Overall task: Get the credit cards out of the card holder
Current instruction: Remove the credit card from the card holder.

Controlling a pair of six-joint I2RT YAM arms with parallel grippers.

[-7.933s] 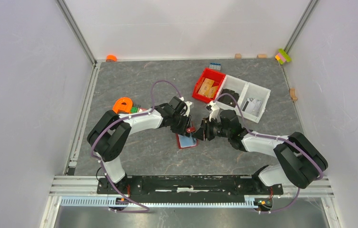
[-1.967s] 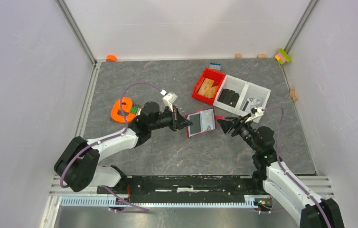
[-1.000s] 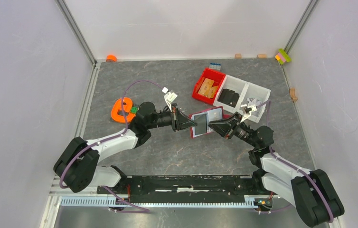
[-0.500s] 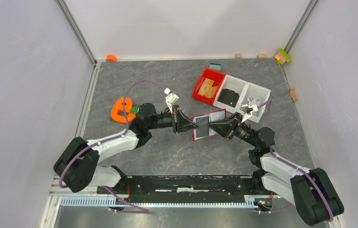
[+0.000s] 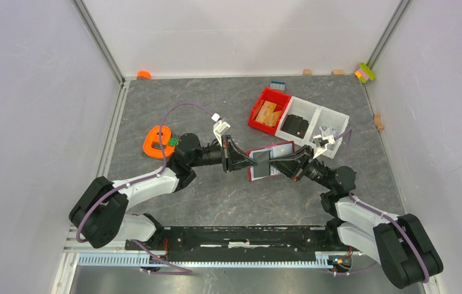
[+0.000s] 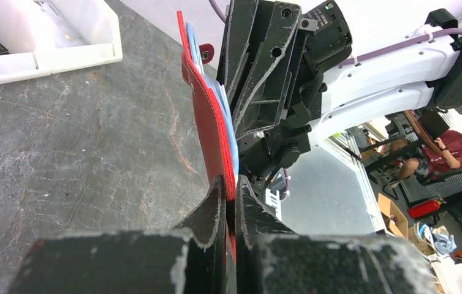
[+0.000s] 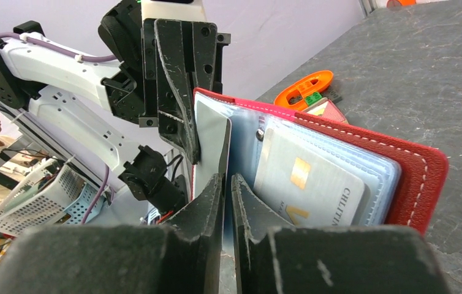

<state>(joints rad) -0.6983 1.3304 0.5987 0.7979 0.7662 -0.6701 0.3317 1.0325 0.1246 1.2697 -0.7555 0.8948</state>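
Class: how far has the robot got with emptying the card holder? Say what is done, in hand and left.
Done: the card holder is open and held level in the air, the left gripper shut on its cover. In hand: the right gripper pinches the edge of a dark grey card, not yet out. Left: that card and the light grey card sit in the pockets.

your left arm [image 5: 149, 179] stretches out above the table to its right, wrist rolled so the left claw [image 5: 242, 160] points straight at the other claw. its fingers are pressed together on the edge of the card holder [image 6: 207, 122] nearest them. your right arm [image 5: 354, 211] bends at the elbow and reaches left. the right claw [image 5: 276, 164] sits almost tip to tip with the left one, fingers nearly touching, pinching a thin credit card [image 7: 211, 144].
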